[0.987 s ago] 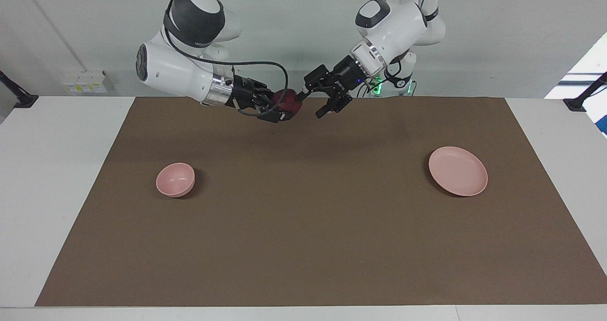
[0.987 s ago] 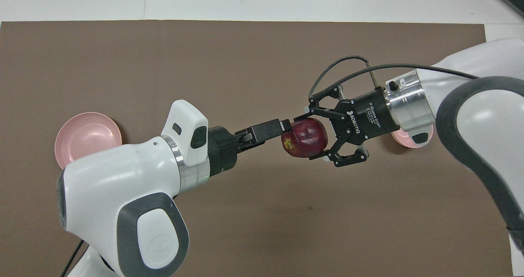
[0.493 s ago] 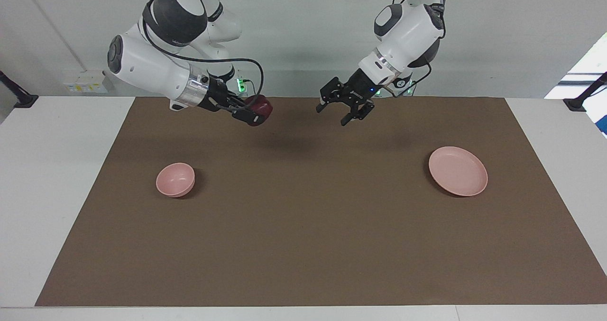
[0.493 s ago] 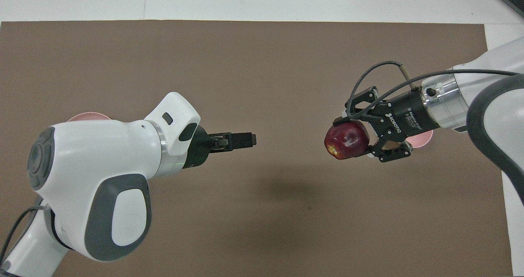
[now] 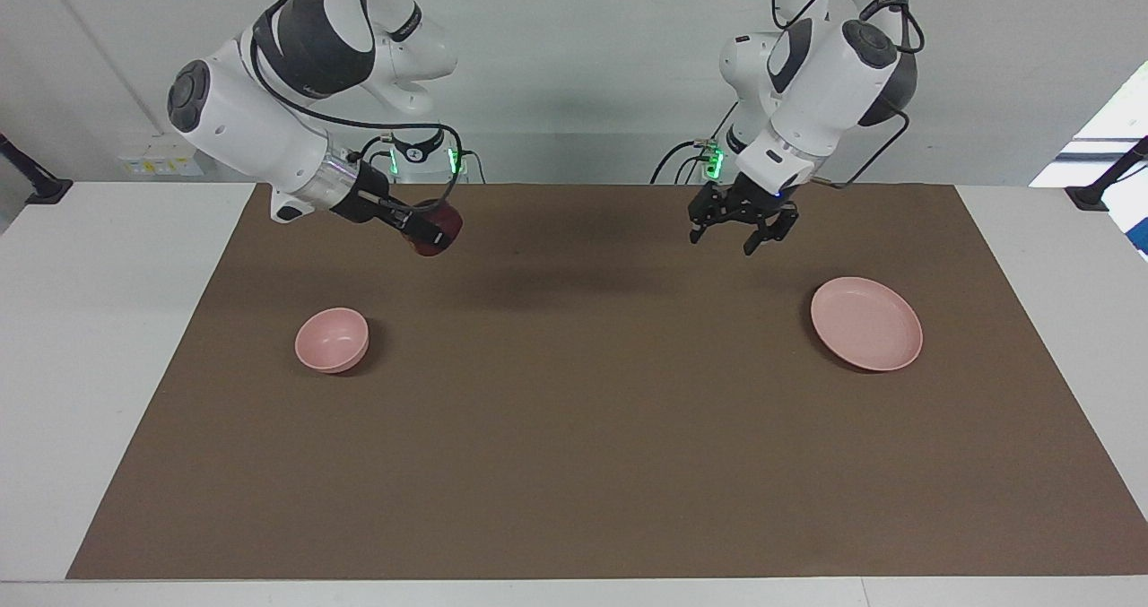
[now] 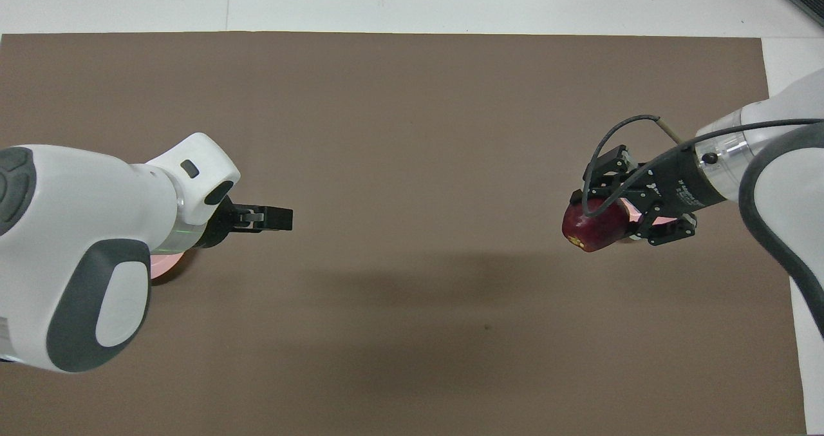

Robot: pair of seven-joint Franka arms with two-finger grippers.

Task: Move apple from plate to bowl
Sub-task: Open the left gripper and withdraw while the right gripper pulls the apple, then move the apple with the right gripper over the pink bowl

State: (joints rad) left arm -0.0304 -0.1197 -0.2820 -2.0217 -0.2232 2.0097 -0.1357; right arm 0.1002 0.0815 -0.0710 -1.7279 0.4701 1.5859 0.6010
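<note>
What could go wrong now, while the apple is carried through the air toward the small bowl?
1. The right pincer grips the round apple only at its sides, high over the brown mat; it may slip and roll away.
2. The bowl is small and deep, and the apple is not yet over it. A release off centre may hit the rim or tip the bowl.
The left pincer, open, is moving toward the plate.

White lettering runs along the black body of the right gripper (image 6: 595,220) in the overhead view, at about three o'clock, possibly a maker's name but too small to read. No other text is legible.
</note>
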